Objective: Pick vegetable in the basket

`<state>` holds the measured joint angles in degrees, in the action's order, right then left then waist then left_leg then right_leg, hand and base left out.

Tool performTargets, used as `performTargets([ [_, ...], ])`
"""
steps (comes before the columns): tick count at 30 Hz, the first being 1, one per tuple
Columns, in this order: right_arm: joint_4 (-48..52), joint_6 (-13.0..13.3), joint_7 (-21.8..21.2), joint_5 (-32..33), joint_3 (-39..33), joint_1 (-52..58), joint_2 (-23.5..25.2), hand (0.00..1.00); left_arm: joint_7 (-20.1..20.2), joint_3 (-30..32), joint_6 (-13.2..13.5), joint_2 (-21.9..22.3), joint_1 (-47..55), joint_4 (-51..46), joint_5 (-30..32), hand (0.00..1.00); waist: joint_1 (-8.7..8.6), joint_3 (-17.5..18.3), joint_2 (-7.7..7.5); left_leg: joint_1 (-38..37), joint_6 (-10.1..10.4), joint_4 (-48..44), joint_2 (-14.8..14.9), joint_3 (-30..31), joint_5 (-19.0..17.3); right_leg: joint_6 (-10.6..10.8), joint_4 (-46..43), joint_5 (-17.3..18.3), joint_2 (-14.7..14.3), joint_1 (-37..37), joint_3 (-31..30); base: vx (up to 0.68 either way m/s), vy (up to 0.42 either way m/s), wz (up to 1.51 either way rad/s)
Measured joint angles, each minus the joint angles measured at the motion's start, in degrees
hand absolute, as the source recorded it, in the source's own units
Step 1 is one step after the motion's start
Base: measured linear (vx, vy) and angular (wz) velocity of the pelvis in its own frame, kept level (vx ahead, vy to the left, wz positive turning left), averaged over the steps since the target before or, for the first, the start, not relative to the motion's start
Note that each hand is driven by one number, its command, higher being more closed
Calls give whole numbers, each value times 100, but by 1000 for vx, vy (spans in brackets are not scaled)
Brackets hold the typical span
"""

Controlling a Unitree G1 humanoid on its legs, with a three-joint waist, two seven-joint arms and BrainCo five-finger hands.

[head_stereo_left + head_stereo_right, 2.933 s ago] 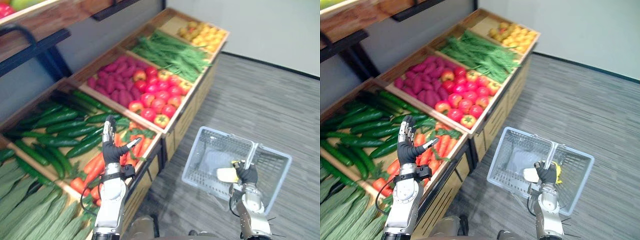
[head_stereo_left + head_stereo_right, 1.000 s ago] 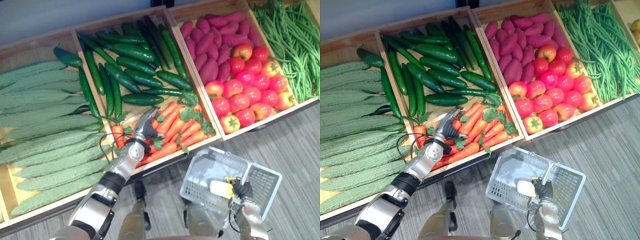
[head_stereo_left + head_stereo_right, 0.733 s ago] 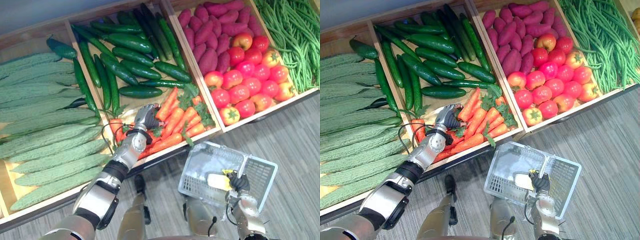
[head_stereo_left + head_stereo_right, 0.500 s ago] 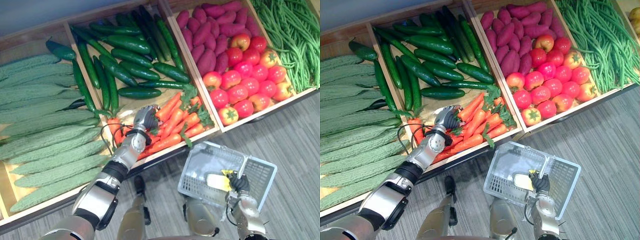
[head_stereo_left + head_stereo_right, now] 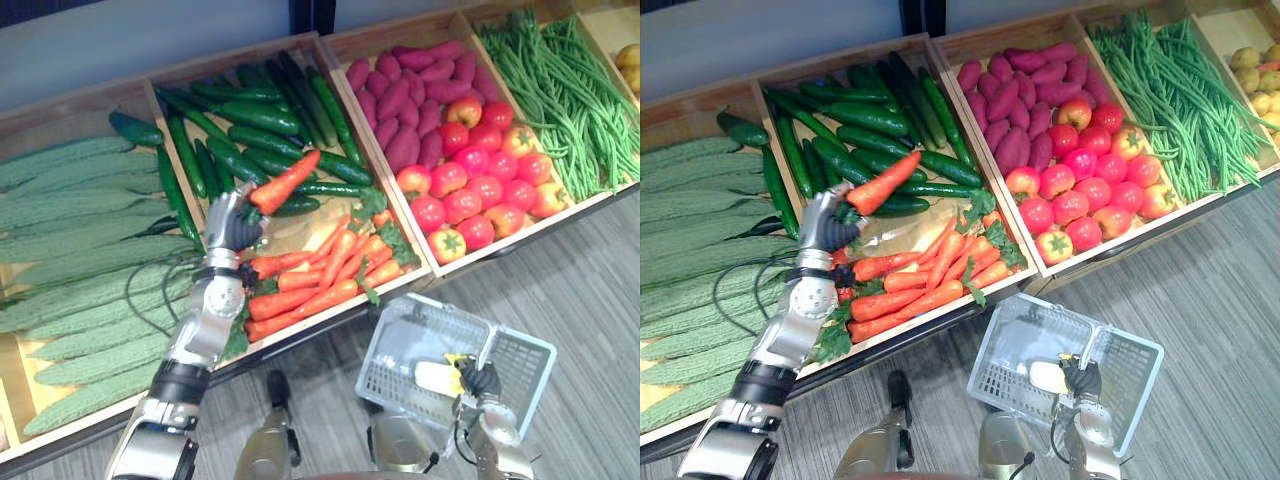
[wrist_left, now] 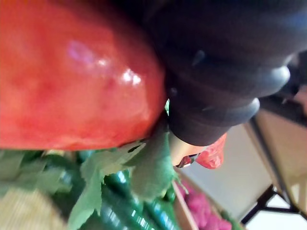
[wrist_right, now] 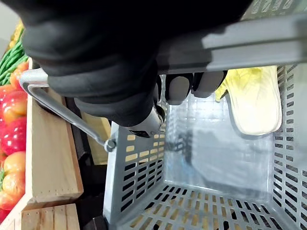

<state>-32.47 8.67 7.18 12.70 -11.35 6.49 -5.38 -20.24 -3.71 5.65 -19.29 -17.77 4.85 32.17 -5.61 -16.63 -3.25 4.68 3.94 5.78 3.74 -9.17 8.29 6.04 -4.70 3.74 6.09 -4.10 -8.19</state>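
Right hand [image 5: 1081,380] is wrapped round the basket [image 5: 1012,343] handle down by me. Further out, left hand [image 5: 825,222] clamps the carrot [image 5: 883,183] near its leafy end, I think, above the cucumbers [image 5: 875,141]. Held that far back, it could swing loose on the carry over.

lt: bright, even | shdws: soft | glare: on carrot [image 6: 72,81] (sm. spot)
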Motion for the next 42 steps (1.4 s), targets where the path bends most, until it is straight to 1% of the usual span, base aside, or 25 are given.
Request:
performTargets([
  [4,9,-3,-68,-36,-81,72,36,100,-119,353,199,312,693,-921,-197,100,38,218,62,-188,-23,-24,20,-225,-46,5,5,-10,-20,69,-263,48,-19,-33],
  [9,44,-43,-103,-134,-113,162,102,100,-135,399,488,688,1265,-1769,-698,100,157,476,104,-555,25,-28,73,-866,-301,46,87,-132,-96,96,-938,13,-2,-67],
  [14,1015,-127,-68,-224,-108,420,260,100,-170,383,731,912,1502,-2507,-1004,100,156,563,73,-761,13,-29,135,-1654,-499,196,215,-450,-235,-178,-1425,-56,-11,-102],
  [15,1233,-138,-29,-243,-109,403,254,100,-173,388,790,919,1506,-2536,-1102,100,179,605,78,-800,10,-27,166,-1863,-571,78,456,-444,-160,-262,-977,-67,-15,-114],
  [16,1390,-139,18,-261,-98,384,251,100,-168,384,812,949,1515,-2536,-1190,100,174,623,131,-853,44,-27,229,-1985,-624,-219,562,-291,-36,-281,-287,-68,-20,-136],
  [17,1513,-139,39,-262,-29,380,253,100,-168,380,838,1001,1524,-2545,-1242,100,173,661,196,-909,53,-28,337,-2080,-646,-641,535,-238,52,-342,534,13,-32,-127],
  [18,1646,-138,30,-268,103,397,276,100,-165,363,868,1028,1526,-2565,-1288,100,177,698,178,-1037,97,-29,449,-2292,-675,-955,488,-370,222,-329,1536,64,-62,-122],
  [19,1724,-138,37,-270,190,405,273,100,-140,325,875,1046,1532,-2566,-1371,100,170,727,165,-1154,167,-32,481,-2442,-717,-1054,429,-487,297,-322,2033,114,-111,-125],
  [21,1867,-134,26,-293,388,425,279,100,-105,240,885,1135,1580,-2566,-1472,100,172,814,73,-1296,372,-340,604,-2765,-869,-832,363,-1086,290,-319,2056,134,-138,-103],
  [22,1881,-131,21,-329,539,383,219,100,-98,151,895,1248,1673,-2562,-1535,100,184,882,137,-1350,534,-704,813,-3007,-1138,-437,328,-1161,135,-326,1793,158,-187,-131],
  [23,1881,-130,16,-337,735,301,125,100,-60,-24,899,1443,1737,-2535,-1646,100,177,954,352,-1336,630,-1356,1251,-3197,-1505,-449,332,-1116,-178,-318,1606,156,-197,-135],
  [25,1881,-130,26,-327,891,211,47,100,31,-263,938,1642,1702,-2439,-1708,100,172,983,566,-1340,661,-1989,1717,-3185,-1764,-525,337,-1049,-524,-248,1415,161,-211,-106],
  [26,1881,-135,39,-316,1014,133,22,100,72,-498,964,1690,1575,-2189,-1817,100,173,967,648,-1302,475,-2622,2052,-2966,-1862,-590,346,-1008,-763,-131,1236,166,-215,-93],
  [27,1882,-136,46,-314,1085,85,13,100,113,-606,967,1691,1512,-2044,-1880,100,171,969,670,-1202,381,-2955,2190,-2776,-1858,-627,340,-983,-845,-90,1135,145,-182,-97],
  [28,1892,-136,63,-310,1227,-51,-19,100,152,-769,963,1684,1403,-1781,-1928,100,157,965,690,-972,4,-3638,2351,-2180,-1734,-708,333,-928,-999,-16,938,121,-119,-98],
  [29,2027,-137,144,-301,1350,-144,-10,100,151,-871,931,1704,1336,-1613,-1976,100,175,960,698,-648,-145,-4238,2230,-1268,-1717,-828,316,-843,-1016,11,665,126,-39,-102],
  [30,2112,-137,167,-294,1429,-199,-33,100,149,-930,917,1710,1302,-1555,-2034,100,197,947,719,-496,-55,-4414,2018,-805,-1895,-858,312,-821,-1024,15,520,125,71,-112],
  [31,2218,-136,187,-248,1460,-342,-40,100,153,-1024,907,1705,1254,-1474,-2051,100,252,922,739,-244,-26,-4593,1489,-124,-2287,-892,303,-799,-1018,23,210,94,118,-92],
  [32,2247,-136,206,-245,1472,-403,-41,100,157,-1082,902,1704,1223,-1417,-2051,100,310,920,746,-137,-92,-4595,1240,156,-2440,-893,302,-798,-1012,39,77,106,132,-110],
  [34,2266,-128,284,-194,1583,-739,-40,100,163,-1265,865,1694,1143,-1304,-2053,100,400,821,811,209,-204,-4261,406,803,-2745,-881,295,-772,-1007,212,-365,103,205,-102],
  [35,2266,-114,284,-187,1620,-792,-43,100,163,-1308,862,1691,1142,-1301,-2051,100,419,832,842,266,-184,-4040,253,932,-2730,-824,270,-766,-1013,213,-465,54,263,-99],
  [36,2293,-97,283,-155,1699,-872,-96,100,169,-1403,863,1707,1129,-1298,-2049,100,453,825,988,280,-25,-3243,120,1167,-2411,-675,199,-750,-1131,214,-629,23,244,-99],
  [37,2295,-83,280,-137,1748,-892,-99,100,198,-1466,863,1700,1103,-1198,-2046,100,500,792,995,148,-218,-3158,93,1010,-2377,-581,210,-692,-1125,289,-832,47,231,-81],
  [39,2469,-83,272,-70,1904,-893,-104,100,277,-1467,834,1689,1044,-1036,-2027,100,470,778,930,5,-222,-2848,-72,852,-2355,-446,266,-683,-970,264,-957,77,163,-40],
  [42,2491,-88,208,13,2148,-894,-166,100,283,-1480,792,1685,1024,-957,-2026,100,474,783,928,-127,-391,-2509,-189,597,-2240,-327,520,-776,-801,272,-1174,102,147,-36],
])
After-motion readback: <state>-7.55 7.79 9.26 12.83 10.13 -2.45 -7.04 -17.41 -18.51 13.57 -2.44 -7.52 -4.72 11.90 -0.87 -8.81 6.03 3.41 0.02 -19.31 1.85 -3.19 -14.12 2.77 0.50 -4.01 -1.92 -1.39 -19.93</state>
